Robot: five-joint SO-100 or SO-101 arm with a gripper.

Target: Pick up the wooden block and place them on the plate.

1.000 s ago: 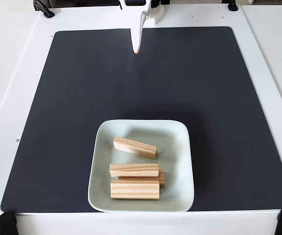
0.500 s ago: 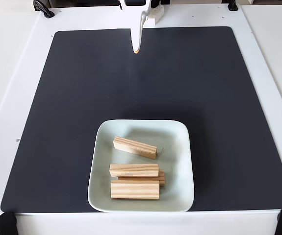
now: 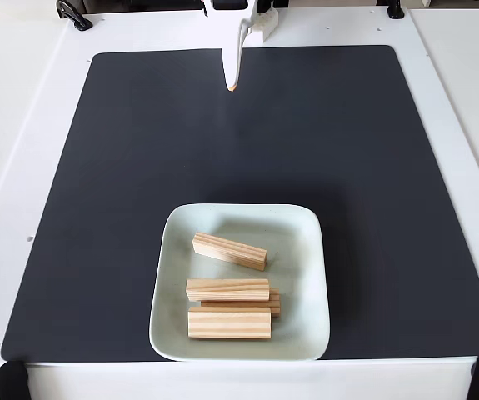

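While the arm sat tucked at the mat's far edge, here's how it looked:

Gripper: white fingers pressed together into one tip, holding nothing, well apart from the plate.
Plate: near the black mat's front edge, roughly centred.
Wooden blocks: four on the plate; one tilted alone, three bunched toward the front rim, the middle one mostly hidden.
In the way: open mat between gripper and plate.
Around: white table, black clamps at its corners.
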